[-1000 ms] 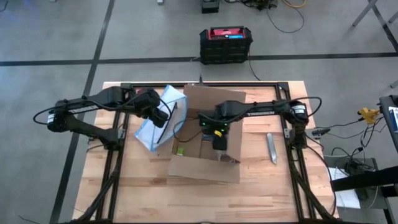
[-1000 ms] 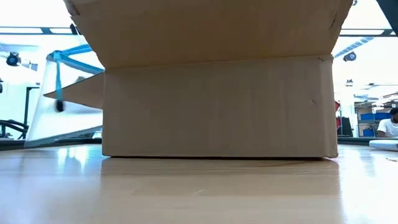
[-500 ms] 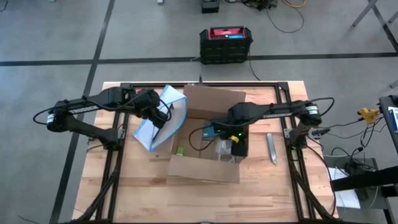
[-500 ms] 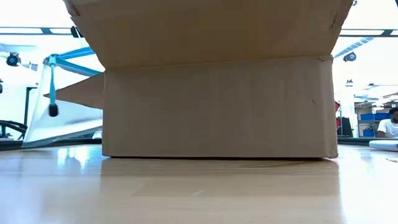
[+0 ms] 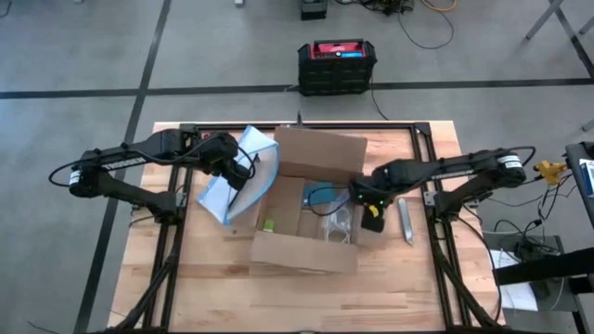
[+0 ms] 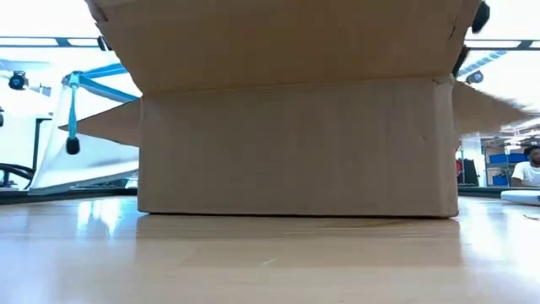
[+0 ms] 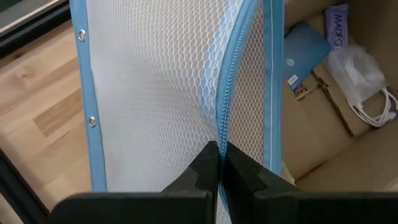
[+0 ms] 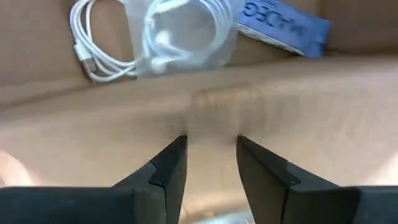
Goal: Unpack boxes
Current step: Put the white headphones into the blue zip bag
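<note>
The brown cardboard box stands open on the table, seen from the side in the low view. Inside lie a bagged white cable, a blue packet and a blue card. My left gripper is left of the box, shut on a clear mesh bag with blue edges. My right gripper is open above the box's right flap, which sticks out to the right. My left gripper pinches the mesh bag at its blue zipper line between both fingers, which lie across the zipper. The bag is raised and tilted beside the box's left flap, and its zipper pull hangs below. My right gripper points down at the flap's inner face; whether it touches, I cannot tell.
A slim silvery utility knife lies on the table right of the box. A black crate with a red top stands on the floor beyond the far edge. A person sits far off in the room. Bare wood lies along the near edge.
My right gripper has moved out of the box's middle toward the table's right edge, passing over the right wall. The box's right flap has swung outward and now shows in the low view. The contents it covered now show.
</note>
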Robot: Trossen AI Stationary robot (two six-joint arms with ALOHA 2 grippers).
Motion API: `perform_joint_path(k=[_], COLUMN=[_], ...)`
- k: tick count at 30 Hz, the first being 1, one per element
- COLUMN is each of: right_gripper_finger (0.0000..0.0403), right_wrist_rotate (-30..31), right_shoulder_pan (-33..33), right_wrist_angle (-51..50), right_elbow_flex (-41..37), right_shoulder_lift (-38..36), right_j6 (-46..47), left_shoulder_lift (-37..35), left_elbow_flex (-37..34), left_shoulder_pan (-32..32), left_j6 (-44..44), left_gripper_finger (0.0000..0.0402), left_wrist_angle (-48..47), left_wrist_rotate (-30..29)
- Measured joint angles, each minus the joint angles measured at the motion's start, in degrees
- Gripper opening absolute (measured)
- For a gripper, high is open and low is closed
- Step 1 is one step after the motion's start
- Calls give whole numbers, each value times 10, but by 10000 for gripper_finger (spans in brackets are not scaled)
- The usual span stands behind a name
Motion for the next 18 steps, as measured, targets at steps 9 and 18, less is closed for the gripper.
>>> perform_joint_path(k=[9,18], right_gripper_finger=[96,76], right_wrist_rotate=[-15,-25], right_shoulder_pan=[0,-1], right_wrist_angle=[129,-75], right_elbow_flex=[-84,124], right_shoulder_lift=[16,1], right_j6=[-2,-57], left_shoulder_lift=[0,0], left_elbow_flex=[0,0], left_shoulder_pan=[1,3], left_j6=[-3,-7], left_gripper_finger=[0,0], left_wrist_angle=[0,1], left_wrist_rotate=[7,7])
